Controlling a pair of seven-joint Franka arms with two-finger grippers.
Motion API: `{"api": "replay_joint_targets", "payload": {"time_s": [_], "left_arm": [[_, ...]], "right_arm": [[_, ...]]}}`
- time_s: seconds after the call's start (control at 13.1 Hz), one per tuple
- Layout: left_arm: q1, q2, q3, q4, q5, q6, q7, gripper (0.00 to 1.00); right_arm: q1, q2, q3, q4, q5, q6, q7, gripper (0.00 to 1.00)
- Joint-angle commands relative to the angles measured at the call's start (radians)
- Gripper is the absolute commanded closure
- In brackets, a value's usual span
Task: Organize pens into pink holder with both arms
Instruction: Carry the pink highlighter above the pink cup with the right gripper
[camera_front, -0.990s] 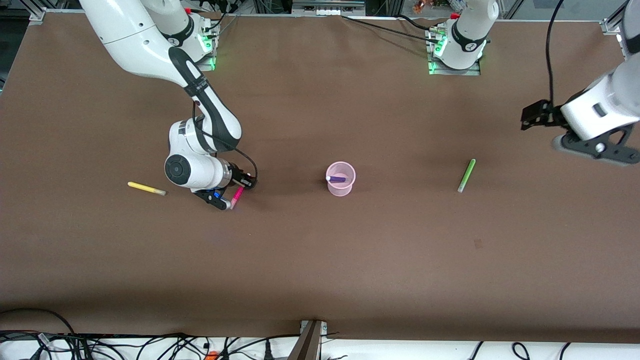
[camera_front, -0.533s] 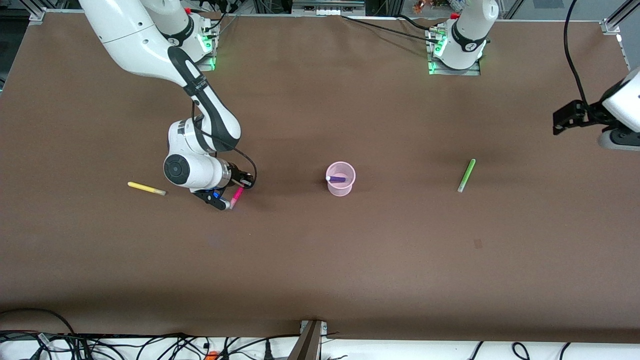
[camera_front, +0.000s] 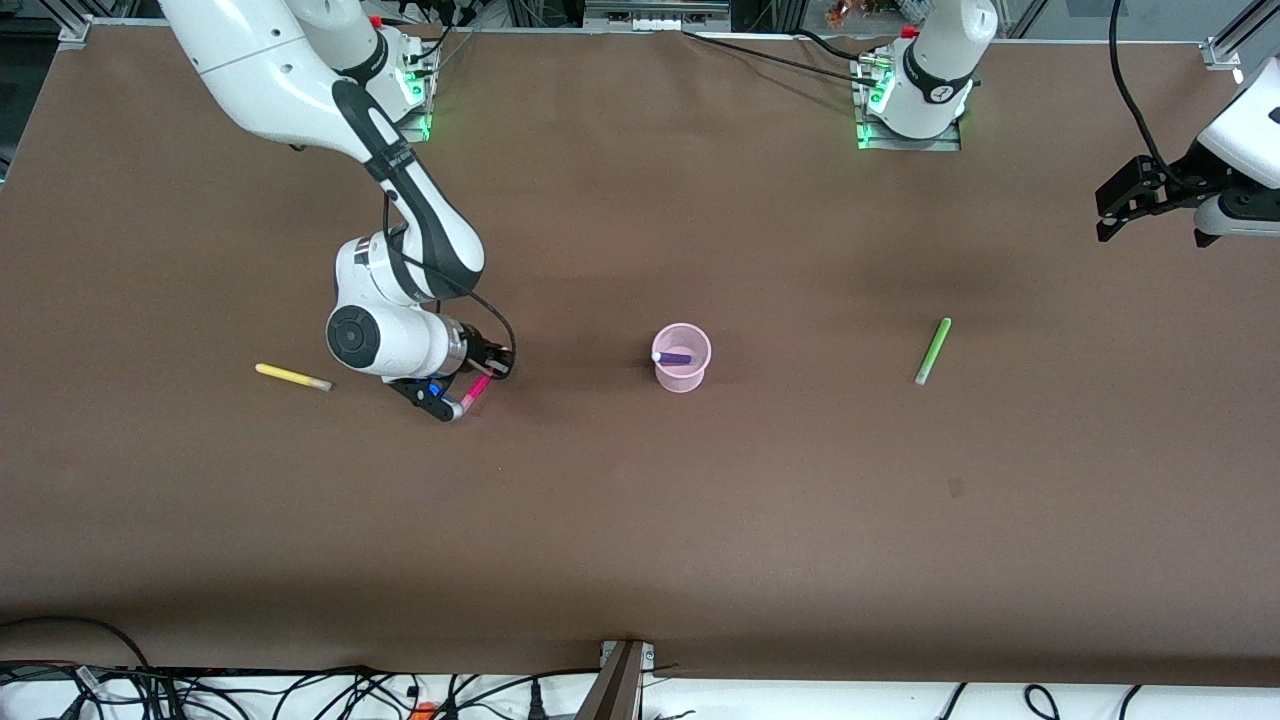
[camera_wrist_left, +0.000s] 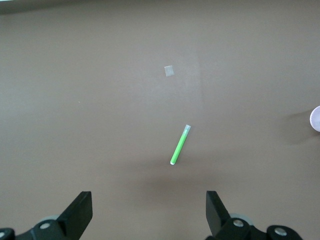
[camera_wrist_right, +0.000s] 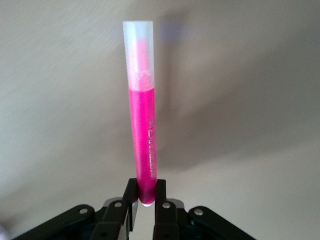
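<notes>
Your right gripper (camera_front: 462, 385) is clamped on the magenta pen (camera_wrist_right: 142, 120) low over the table near the yellow pen (camera_front: 292, 377), so carry it into the pink holder (camera_front: 681, 358) holding the purple pen (camera_front: 672, 356), while your left gripper (camera_wrist_left: 150, 212) waits, jaws apart, above the green pen (camera_wrist_left: 180, 144)

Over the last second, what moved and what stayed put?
The left tool, open, drew back toward the left arm's end of the table and toward the bases, away from the green pen. The right tool hardly moved, shut on the pink pen just above the table. The yellow pen, the green pen, and the holder with the purple pen stayed put.
</notes>
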Motion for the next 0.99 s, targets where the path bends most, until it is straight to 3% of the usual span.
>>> {"api": "replay_joint_targets", "payload": {"time_s": [0.0,0.15,0.46,0.61,0.91], "left_arm": [[-0.019,0.018,0.021,0.018,-0.015,0.017,-0.012,0.0],[-0.035,0.058,0.021,0.076,-0.009,-0.028,-0.024,0.0],[-0.073,0.067,0.042,0.078,-0.007,-0.033,-0.044,0.0],[-0.071,0.07,0.049,0.074,-0.006,-0.03,-0.044,0.0],[-0.058,0.09,0.047,0.081,-0.007,-0.036,-0.044,0.0]], "right_arm": [[0.0,-0.016,0.045,0.14,0.112,-0.189,0.13,1.0],[0.0,-0.017,0.085,0.209,0.218,-0.224,0.23,1.0],[0.004,-0.02,0.214,0.334,0.334,-0.196,0.475,1.0],[0.044,-0.017,0.245,0.352,0.385,-0.076,0.578,1.0],[0.144,0.047,0.249,0.352,0.564,0.171,0.585,1.0]]}}
